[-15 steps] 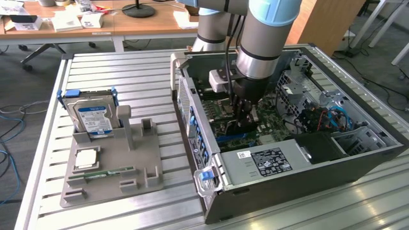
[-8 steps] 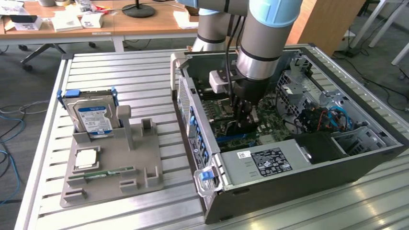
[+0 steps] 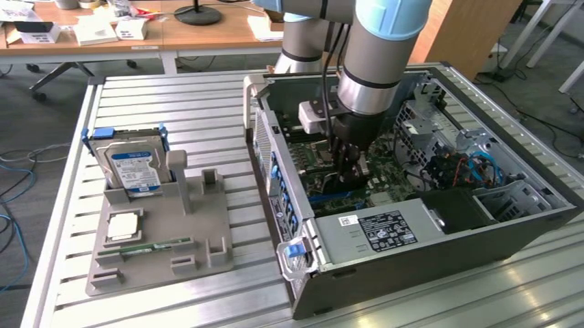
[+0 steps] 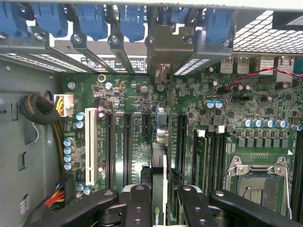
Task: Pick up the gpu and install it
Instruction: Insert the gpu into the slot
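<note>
The gpu [image 4: 159, 172] shows edge-on: a thin dark card with a small green logo on its near edge and a dull silver metal bracket [image 4: 168, 47] at the far end. It stands upright over the green motherboard [image 4: 118, 94], between long black slots, inside the open grey steel computer case [image 3: 429, 253] on the ribbed aluminium bench [image 3: 164, 102]. The black end effector [image 4: 158, 201] is partly closed, its fingers [image 4: 137, 208] pinching the card from both sides.

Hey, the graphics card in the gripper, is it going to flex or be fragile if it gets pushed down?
Probably stiff: the graphics card stands straight, edge-on, in the gripper. Likely fragile: a thin board over the motherboard slots, so skewed pushing may damage it.
</note>
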`<state>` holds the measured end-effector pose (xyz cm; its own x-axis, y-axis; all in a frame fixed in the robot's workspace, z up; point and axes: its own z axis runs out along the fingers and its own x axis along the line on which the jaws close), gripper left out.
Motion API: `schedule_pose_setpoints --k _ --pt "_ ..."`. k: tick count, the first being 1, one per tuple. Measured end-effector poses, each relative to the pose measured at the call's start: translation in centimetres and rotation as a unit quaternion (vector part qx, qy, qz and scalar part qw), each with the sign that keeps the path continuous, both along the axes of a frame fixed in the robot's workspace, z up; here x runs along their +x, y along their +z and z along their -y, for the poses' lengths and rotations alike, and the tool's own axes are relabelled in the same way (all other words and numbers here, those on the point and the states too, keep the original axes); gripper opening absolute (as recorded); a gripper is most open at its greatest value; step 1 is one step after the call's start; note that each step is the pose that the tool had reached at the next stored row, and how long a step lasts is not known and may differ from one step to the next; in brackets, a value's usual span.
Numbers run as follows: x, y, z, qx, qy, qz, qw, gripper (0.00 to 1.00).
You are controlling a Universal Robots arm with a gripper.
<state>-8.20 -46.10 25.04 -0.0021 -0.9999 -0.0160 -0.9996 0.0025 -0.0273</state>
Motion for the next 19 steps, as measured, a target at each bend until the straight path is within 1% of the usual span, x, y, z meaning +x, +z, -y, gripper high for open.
schedule_pose_setpoints --k 14,19 --pt "-0.20 -0.13 -0.02 0.0001 0.000 0.0002 1.0000 0.26" --pt "-0.20 -0.12 -0.02 0.0009 0.000 0.0007 1.0000 0.26"
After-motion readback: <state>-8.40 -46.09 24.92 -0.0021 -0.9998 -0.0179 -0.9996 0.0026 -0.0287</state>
